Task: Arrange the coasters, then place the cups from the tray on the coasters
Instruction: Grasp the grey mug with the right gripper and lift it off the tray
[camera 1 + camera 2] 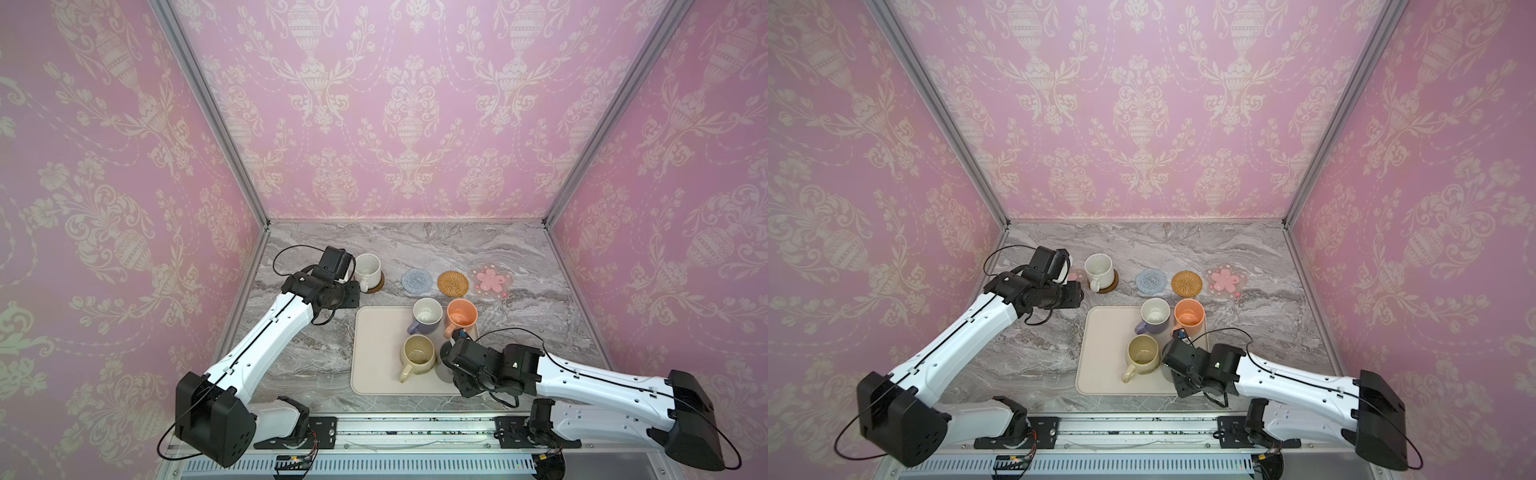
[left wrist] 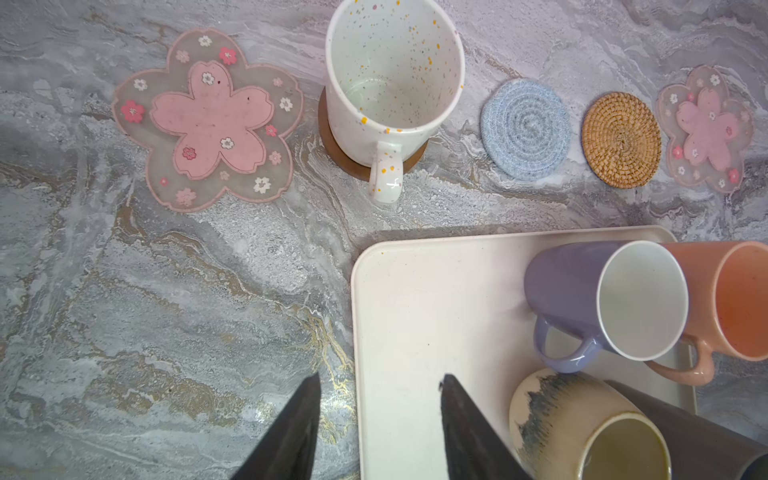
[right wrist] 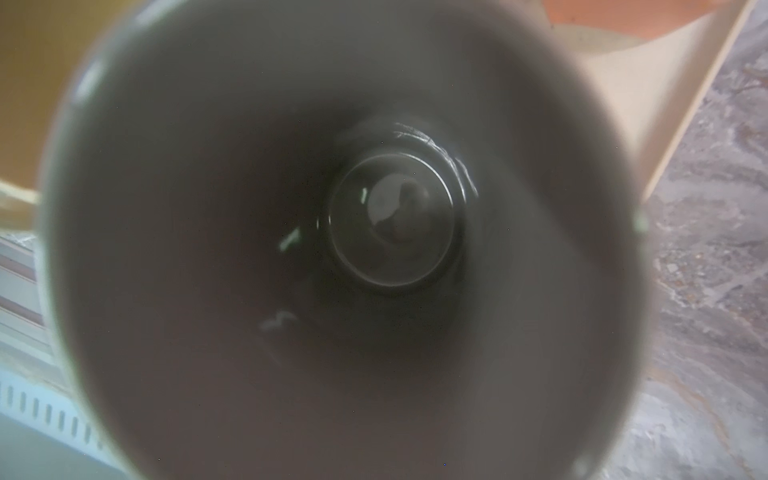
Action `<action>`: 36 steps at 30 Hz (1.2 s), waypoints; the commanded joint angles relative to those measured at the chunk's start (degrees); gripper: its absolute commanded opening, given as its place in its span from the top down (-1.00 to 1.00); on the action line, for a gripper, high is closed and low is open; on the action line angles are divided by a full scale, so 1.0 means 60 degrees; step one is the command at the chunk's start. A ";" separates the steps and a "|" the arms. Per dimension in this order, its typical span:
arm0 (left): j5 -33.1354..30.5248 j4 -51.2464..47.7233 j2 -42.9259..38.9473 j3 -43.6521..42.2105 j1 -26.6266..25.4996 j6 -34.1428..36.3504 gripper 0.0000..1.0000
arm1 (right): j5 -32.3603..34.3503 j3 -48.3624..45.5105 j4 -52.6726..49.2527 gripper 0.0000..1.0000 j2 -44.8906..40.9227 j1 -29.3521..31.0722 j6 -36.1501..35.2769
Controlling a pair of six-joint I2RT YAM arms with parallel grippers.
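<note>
Tray [image 1: 374, 353] centre-front. R gripper [image 1: 451, 357] straight over tall grey mug [image 3: 249, 332] on tray, jaws hidden, can't tell. L gripper [image 2: 380, 376] spread apart, holding nothing, beside white mug [image 1: 368, 268]. That one sits on wooden coaster [image 2: 326, 133]. Lavender mug [image 1: 426, 313], peach mug [image 1: 460, 313], cream mug [image 1: 417, 355] on tray. Blue coaster [image 1: 417, 281], rattan coaster [image 1: 452, 283], pink flower coasters [image 2: 208, 120] [image 2: 706, 129] in a row w/ it.

Both top views: high, from front edge, whole bench [image 1: 519, 257]. Left wrist: above tray [image 2: 415, 291] corner. Right wrist: close, blurred, into grey mug [image 3: 291, 353].
</note>
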 commanded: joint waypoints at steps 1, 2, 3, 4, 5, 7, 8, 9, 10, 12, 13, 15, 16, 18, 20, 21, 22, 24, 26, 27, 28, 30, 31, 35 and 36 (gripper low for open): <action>-0.0210 -0.0229 0.0147 0.0032 -0.0054 -0.0112 0.00 | 0.0579 0.0244 -0.0034 0.10 0.0108 0.0032 -0.0157; -0.0196 -0.0205 0.0176 0.0018 -0.0054 -0.0125 0.01 | 0.0607 0.0221 0.0033 0.12 0.0095 0.0028 -0.0154; -0.0159 -0.0196 0.0202 0.0016 -0.0059 -0.0136 0.00 | 0.0636 0.0196 0.0096 0.15 0.0071 0.0032 -0.0131; -0.0145 -0.0178 0.0217 0.0003 -0.0059 -0.0140 0.00 | 0.0689 0.0178 0.0121 0.18 0.0025 0.0029 -0.0114; -0.0136 -0.0148 0.0237 -0.0006 -0.0059 -0.0153 0.01 | 0.0719 0.0140 0.0126 0.22 -0.0002 0.0028 -0.0063; -0.0112 -0.0107 0.0276 -0.0026 -0.0061 -0.0168 0.00 | 0.0784 0.0053 0.0155 0.34 -0.0092 0.0028 -0.0005; -0.0086 -0.0087 0.0305 -0.0028 -0.0059 -0.0176 0.00 | 0.0833 0.0009 0.0131 0.41 -0.0147 0.0028 0.0036; -0.0069 -0.0078 0.0314 -0.0028 -0.0059 -0.0183 0.00 | 0.0852 -0.0031 0.0113 0.46 -0.0191 0.0026 0.0078; -0.0038 -0.0054 0.0327 -0.0024 -0.0059 -0.0191 0.00 | 0.0851 -0.0080 0.0112 0.49 -0.0249 0.0028 0.0116; -0.0020 -0.0046 0.0369 -0.0019 -0.0073 -0.0198 0.00 | 0.0866 -0.0140 0.0092 0.57 -0.0355 0.0028 0.0156; -0.0020 -0.0031 0.0385 -0.0013 -0.0081 -0.0191 0.01 | 0.0881 -0.0153 0.0061 0.61 -0.0410 0.0028 0.0192; -0.0005 -0.0010 0.0415 0.0016 -0.0088 -0.0198 0.00 | 0.0922 -0.0173 -0.0004 0.70 -0.0550 0.0035 0.0213; 0.0002 0.0002 0.0442 0.0038 -0.0099 -0.0197 0.00 | 0.0935 -0.0172 -0.0034 0.76 -0.0618 0.0028 0.0222; 0.0008 0.0022 0.0487 0.0059 -0.0114 -0.0213 0.00 | 0.0975 -0.0175 -0.0080 0.86 -0.0762 0.0029 0.0213; 0.0024 0.0027 0.0550 0.0102 -0.0130 -0.0228 0.00 | 0.1040 -0.0205 -0.0159 0.94 -0.0902 0.0035 0.0189; 0.0013 0.0035 0.0558 0.0116 -0.0139 -0.0228 0.00 | 0.1056 -0.0213 -0.0195 0.95 -0.0953 0.0027 0.0194; 0.0024 0.0027 0.0583 0.0133 -0.0158 -0.0231 0.00 | 0.1084 -0.0201 -0.0257 0.97 -0.0977 0.0028 0.0190; 0.0024 0.0031 0.0605 0.0160 -0.0183 -0.0228 0.00 | 0.1099 -0.0150 -0.0376 0.99 -0.1028 0.0028 0.0187; 0.0013 0.0028 0.0630 0.0191 -0.0190 -0.0228 0.00 | 0.1141 -0.0087 -0.0471 1.00 -0.1068 0.0027 0.0166; 0.0020 0.0043 0.0648 0.0199 -0.0191 -0.0215 0.01 | 0.1210 -0.0071 -0.0514 1.00 -0.1095 0.0028 0.0170; 0.0017 0.0042 0.0671 0.0217 -0.0198 -0.0202 0.00 | 0.1278 -0.0062 -0.0564 1.00 -0.1130 0.0028 0.0169; 0.0024 0.0042 0.0719 0.0270 -0.0205 -0.0175 0.01 | 0.1431 -0.0011 -0.0664 1.00 -0.1195 0.0028 0.0210; 0.0026 0.0028 0.0758 0.0314 -0.0206 -0.0130 0.00 | 0.1498 0.0004 -0.0695 1.00 -0.1238 0.0029 0.0216; 0.0024 0.0028 0.0954 0.0519 -0.0205 -0.0055 0.00 | 0.1738 0.0138 -0.0905 1.00 -0.1469 0.0032 0.0317; 0.0028 0.0065 0.1013 0.0553 -0.0206 -0.0055 0.01 | 0.1811 0.0184 -0.0989 1.00 -0.1549 0.0028 0.0349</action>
